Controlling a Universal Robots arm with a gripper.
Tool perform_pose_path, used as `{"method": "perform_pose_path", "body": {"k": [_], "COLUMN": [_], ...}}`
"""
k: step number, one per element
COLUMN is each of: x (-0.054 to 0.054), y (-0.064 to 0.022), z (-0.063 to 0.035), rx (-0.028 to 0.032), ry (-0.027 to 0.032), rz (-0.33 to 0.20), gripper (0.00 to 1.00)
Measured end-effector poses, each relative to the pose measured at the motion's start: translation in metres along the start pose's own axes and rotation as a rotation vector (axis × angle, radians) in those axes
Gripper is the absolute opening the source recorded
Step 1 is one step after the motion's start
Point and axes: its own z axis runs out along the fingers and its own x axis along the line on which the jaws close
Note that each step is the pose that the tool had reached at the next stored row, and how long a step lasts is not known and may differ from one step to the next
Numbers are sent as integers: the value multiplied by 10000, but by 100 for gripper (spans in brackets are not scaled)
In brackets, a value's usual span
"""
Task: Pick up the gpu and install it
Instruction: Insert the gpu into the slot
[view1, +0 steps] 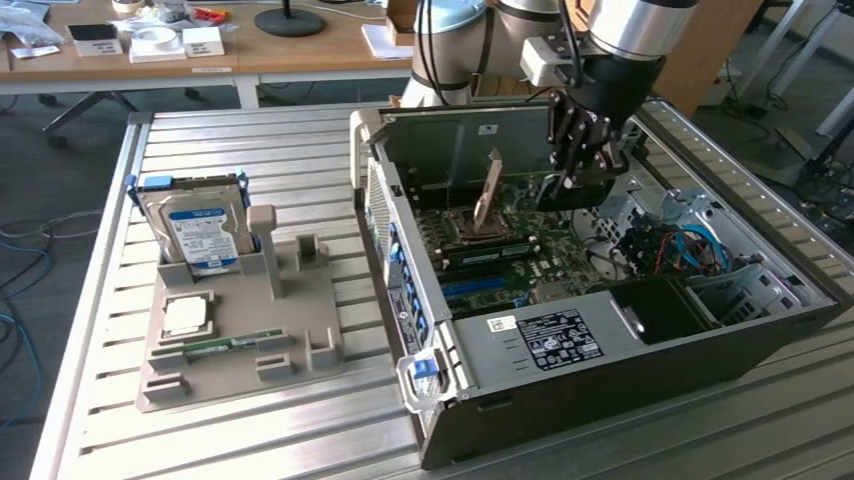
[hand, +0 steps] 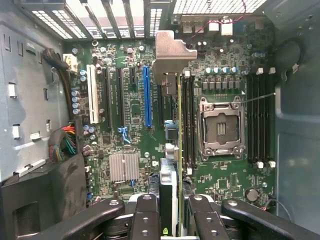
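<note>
From my station I see a ribbed metal tabletop (view1: 267, 140) with a wooden tabletop (view1: 307, 55) behind it that carries small boxes and a round lamp base. An open computer case (view1: 627, 330) lies on its side on the ribbed surface, motherboard (view1: 514, 275) facing up. To the exterior view's left of it sits a grey holder (view1: 240, 370) with a hard drive (view1: 200, 225) standing upright in it. Nearer the camera a square processor chip (view1: 184, 315) and a narrow green memory stick (view1: 220, 347) lie flat on the holder. The arm reaches down into the case, and the gripper (view1: 583, 180) hangs over the board. In the wrist view the gpu (hand: 178, 140) runs edge-on out from between the fingers (hand: 145, 220), which are clamped on its near end. Its silvery bracket (hand: 170, 50) points toward the vented rear wall. The card sits over the strip of board between the blue slot (hand: 146, 95) and the black memory slots beside the open processor socket (hand: 220, 127). In the exterior view its bracket shows as a thin brown upright piece, just to the left of the fingers. I cannot tell whether the card's lower edge touches the board.
</note>
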Motion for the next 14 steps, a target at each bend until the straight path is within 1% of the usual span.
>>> {"method": "perform_pose_path", "body": {"k": [6,14], "x": [0,24], "y": [1,14], "z": [6,115], "rx": [1,0], "ry": [-4,0], "rz": [1,-6], "gripper": [27,27]}}
